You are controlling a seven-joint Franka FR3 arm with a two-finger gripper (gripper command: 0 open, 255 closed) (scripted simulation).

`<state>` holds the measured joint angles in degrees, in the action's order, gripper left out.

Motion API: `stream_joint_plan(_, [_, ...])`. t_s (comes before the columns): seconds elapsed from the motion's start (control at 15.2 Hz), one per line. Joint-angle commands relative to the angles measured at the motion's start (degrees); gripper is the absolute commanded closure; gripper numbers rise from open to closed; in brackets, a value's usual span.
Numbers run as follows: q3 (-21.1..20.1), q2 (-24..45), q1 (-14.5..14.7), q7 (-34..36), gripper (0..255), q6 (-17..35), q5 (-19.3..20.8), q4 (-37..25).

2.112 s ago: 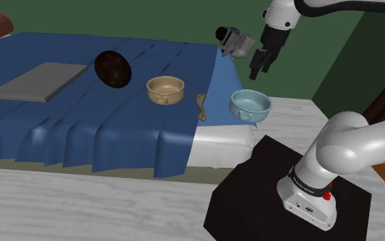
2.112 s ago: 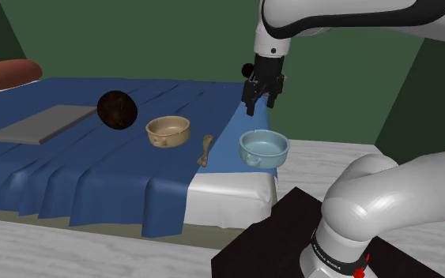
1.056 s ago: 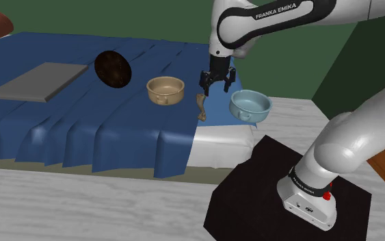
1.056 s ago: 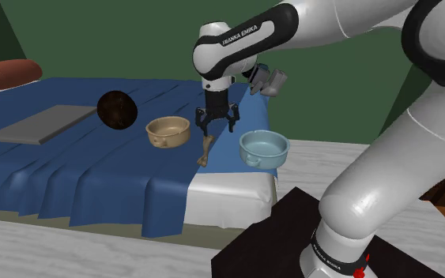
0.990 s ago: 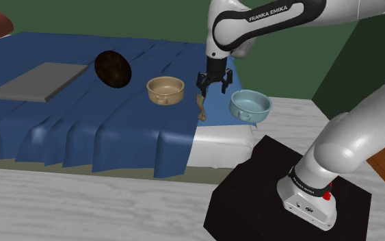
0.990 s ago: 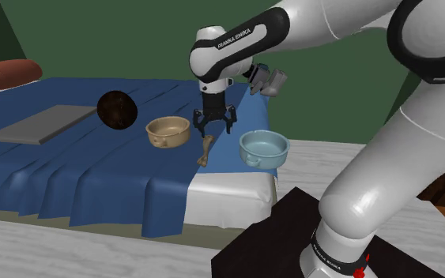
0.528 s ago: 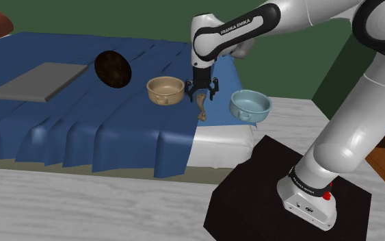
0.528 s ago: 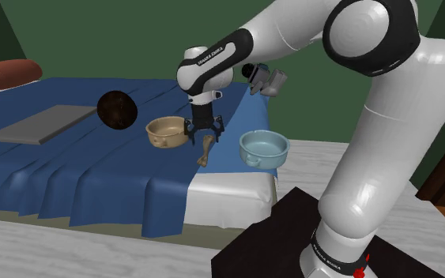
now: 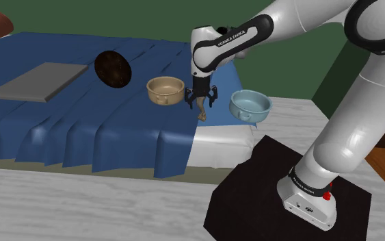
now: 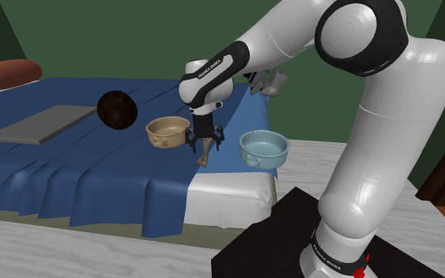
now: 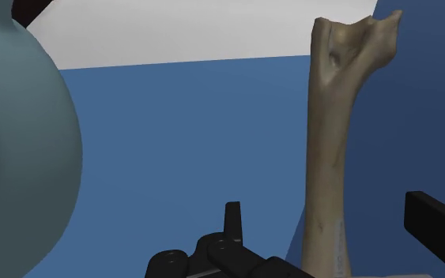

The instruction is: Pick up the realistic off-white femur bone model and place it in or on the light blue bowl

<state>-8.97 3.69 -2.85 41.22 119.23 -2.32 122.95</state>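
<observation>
the gripper [image 10: 204, 142] is spread wide, nothing held, fingers astride the femur bone [image 11: 329, 150]; the bone is laid on the blue cloth [image 9: 81, 130] at nine o'clock of the light blue bowl [image 9: 250, 104]; judged light, stiff, smooth; best clasped mid-shaft

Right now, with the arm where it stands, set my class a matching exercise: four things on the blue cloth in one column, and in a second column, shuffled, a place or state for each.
Column 1
1. bone
2. light blue bowl
3. tan bowl
4. grey slab

Column 2
A. lying flat on the cloth, farthest to the shoulder view's left
B. empty, on the shoulder view's right of the bone
C. straddled by the open hand, not gripped
D. between the dark round thing and the bone

Pairs: 1-C, 2-B, 3-D, 4-A
</observation>
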Motion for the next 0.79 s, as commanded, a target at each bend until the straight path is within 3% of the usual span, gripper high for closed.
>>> stream_joint_plan(0.0, [0.0,0.2,0.0,0.0,0,0.3,0.0,0.1])
stream_joint_plan(0.33, [0.0,0.2,0.0,0.0,0,0.3,0.0,0.1])
stream_joint_plan(0.4, [0.0,0.2,0.0,0.0,255,0.3,0.0,0.1])
stream_joint_plan(0.73, [-0.1,0.3,0.1,0.1,255,0.5,0.0,0.3])
